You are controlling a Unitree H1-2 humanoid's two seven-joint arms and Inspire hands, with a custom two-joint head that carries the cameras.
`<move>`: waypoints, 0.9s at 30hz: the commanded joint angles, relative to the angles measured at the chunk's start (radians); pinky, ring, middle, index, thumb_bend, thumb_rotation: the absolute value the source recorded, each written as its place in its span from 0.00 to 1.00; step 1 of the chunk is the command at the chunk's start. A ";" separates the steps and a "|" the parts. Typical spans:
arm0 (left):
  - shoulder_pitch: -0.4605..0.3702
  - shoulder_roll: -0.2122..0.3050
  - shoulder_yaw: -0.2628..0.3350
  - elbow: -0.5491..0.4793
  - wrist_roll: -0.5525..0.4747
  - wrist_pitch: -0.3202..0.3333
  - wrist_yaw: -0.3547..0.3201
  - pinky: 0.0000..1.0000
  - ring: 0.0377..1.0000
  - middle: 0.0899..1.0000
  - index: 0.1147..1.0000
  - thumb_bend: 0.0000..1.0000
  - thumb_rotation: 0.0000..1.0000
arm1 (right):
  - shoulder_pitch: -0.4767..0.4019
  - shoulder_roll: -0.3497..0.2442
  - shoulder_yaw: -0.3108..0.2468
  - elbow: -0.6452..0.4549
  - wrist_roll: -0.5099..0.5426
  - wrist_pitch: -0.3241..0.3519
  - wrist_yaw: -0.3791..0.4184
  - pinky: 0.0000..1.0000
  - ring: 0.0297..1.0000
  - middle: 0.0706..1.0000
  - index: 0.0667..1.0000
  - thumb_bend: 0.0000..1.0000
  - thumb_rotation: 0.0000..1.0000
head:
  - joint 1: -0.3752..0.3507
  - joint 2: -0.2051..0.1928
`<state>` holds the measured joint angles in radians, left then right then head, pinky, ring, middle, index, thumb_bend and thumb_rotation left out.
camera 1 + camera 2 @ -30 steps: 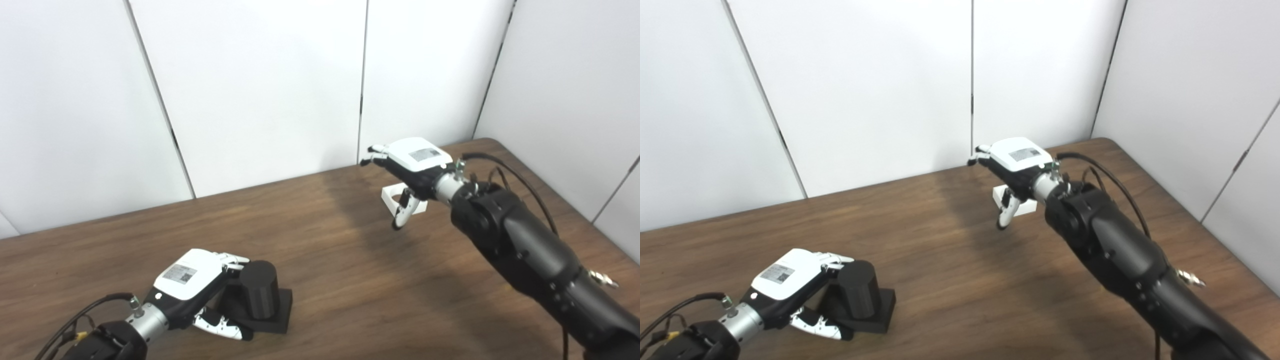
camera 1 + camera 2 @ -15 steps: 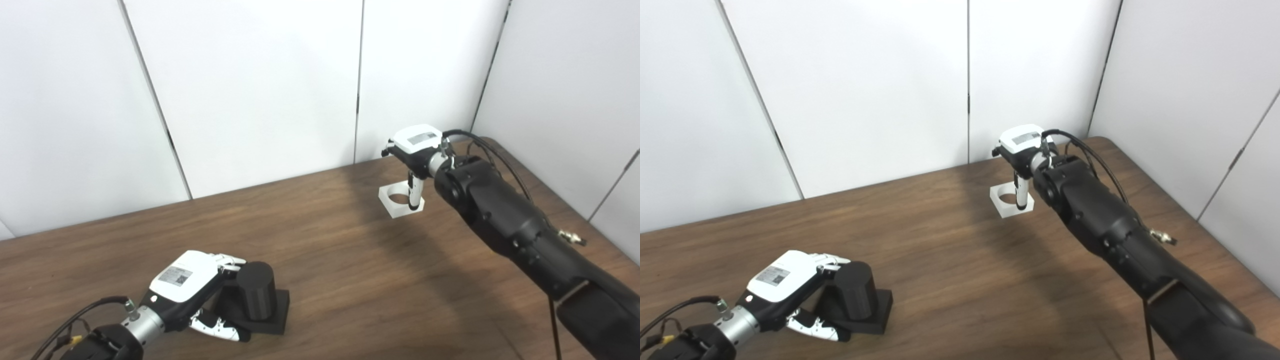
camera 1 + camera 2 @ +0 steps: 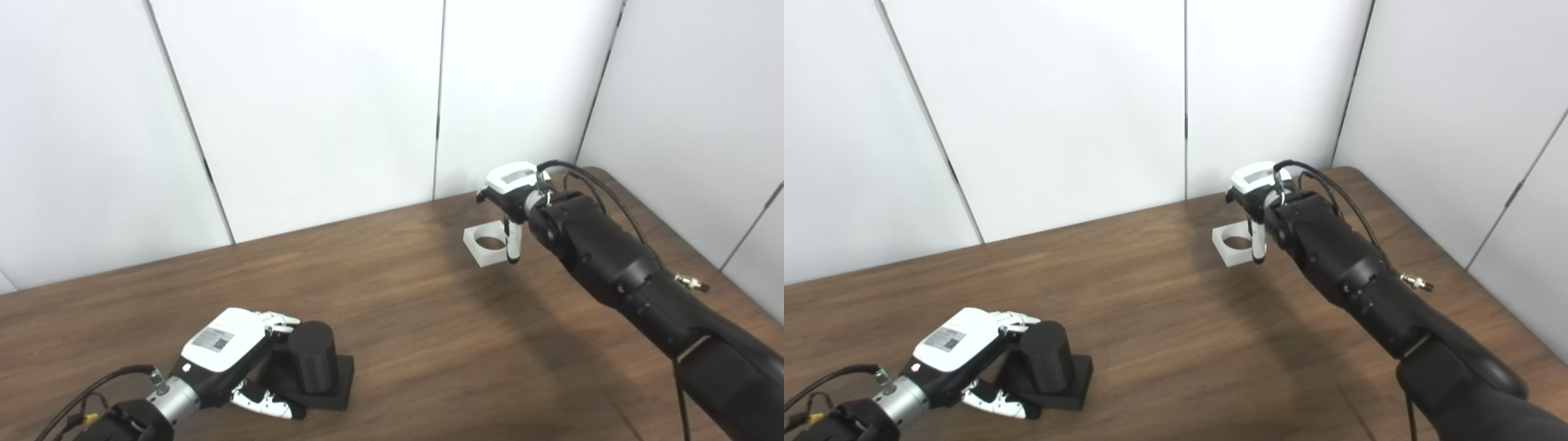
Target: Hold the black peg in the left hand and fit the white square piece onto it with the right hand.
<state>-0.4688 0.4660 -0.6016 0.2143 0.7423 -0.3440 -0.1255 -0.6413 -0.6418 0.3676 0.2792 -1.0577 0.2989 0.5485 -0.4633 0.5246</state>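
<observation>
Left robot hand (image 3: 229, 352) wraps fingers and thumb around the black peg (image 3: 313, 365), upright on its square base, near edge of the wooden surface (image 3: 398, 331). Right robot hand (image 3: 511, 190) sits at the white square piece (image 3: 487, 243) far right; we cannot tell its grip.

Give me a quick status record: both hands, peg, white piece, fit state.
left hand: wrapped around the black peg, which stands upright on its square base on the table
right hand: at the white square piece, grip unclear
white square piece: far right of the table, round hole facing up
fit: not yet done, parts far apart
</observation>
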 commanded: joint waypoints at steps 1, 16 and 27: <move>0.043 0.040 -0.034 0.016 0.056 -0.009 -0.081 0.77 0.82 0.80 0.42 0.52 0.06 | -0.039 -0.022 -0.009 -0.014 0.004 -0.004 -0.012 0.88 0.93 0.94 0.84 0.87 0.13 | 0.000 0.002; 0.042 0.038 -0.029 0.018 0.068 -0.010 -0.069 0.75 0.82 0.80 0.42 0.52 0.06 | -0.039 -0.023 0.002 0.001 0.067 -0.017 0.002 0.89 0.92 0.93 0.83 0.85 0.11 | 0.018 0.016; 0.048 0.043 -0.023 0.007 0.065 -0.007 -0.072 0.75 0.82 0.80 0.42 0.52 0.06 | -0.054 -0.006 0.032 0.073 0.080 -0.042 -0.019 0.85 0.90 0.88 0.70 0.79 0.16 | 0.026 0.025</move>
<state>-0.4655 0.4663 -0.5965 0.2082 0.7424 -0.3426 -0.1311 -0.6551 -0.6393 0.3980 0.3507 -0.9777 0.2668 0.5451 -0.4372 0.5491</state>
